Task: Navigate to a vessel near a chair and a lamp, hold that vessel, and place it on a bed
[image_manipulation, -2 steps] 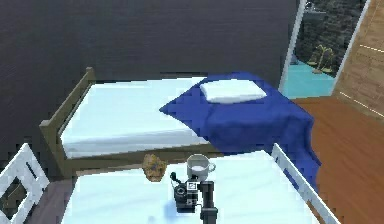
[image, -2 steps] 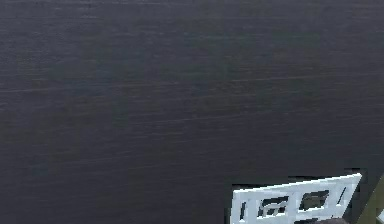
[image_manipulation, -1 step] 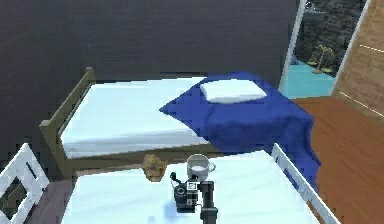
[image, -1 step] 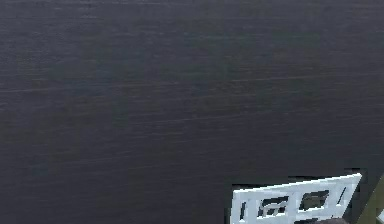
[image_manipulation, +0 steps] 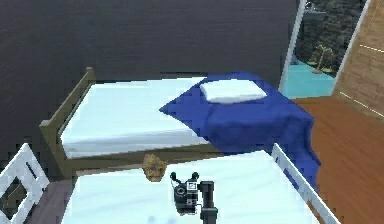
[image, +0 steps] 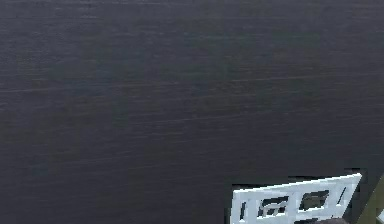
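Two beds stand side by side: a wooden-framed far bed [image_manipulation: 120,115] with a blue blanket [image_manipulation: 245,125] and a white pillow [image_manipulation: 233,90], and a white-framed near bed [image_manipulation: 262,186]. A small brown vessel [image_manipulation: 153,167] shows at the near bed's far edge, just left of the gripper [image_manipulation: 184,183]. I cannot tell whether the gripper holds anything, or how its fingers stand.

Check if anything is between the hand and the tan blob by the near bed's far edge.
Nothing visible does. The tan blob shows just up and left of the hand, with only the near bed's white mattress between them. The hand does not hold it.
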You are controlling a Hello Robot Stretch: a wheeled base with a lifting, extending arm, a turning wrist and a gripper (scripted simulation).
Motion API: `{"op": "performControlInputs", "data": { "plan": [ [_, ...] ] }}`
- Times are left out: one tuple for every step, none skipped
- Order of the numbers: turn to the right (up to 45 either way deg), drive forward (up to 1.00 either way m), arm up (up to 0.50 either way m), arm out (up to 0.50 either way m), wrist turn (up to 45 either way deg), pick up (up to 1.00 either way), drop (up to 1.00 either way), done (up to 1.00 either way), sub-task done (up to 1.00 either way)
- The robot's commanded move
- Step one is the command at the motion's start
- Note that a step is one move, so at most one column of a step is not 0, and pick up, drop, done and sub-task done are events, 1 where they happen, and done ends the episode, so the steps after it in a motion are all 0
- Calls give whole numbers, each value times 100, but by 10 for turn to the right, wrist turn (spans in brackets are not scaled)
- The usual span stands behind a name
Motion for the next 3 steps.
{"op": "performControlInputs", "data": {
  "plan": [
    [0, 0, 10, 0, 0, 0, 0, 0, 0],
    [0, 0, 0, -8, 0, 0, 0, 0, 0],
    [0, 0, 0, 0, 0, 0, 0, 100, 0]
  ]
}}
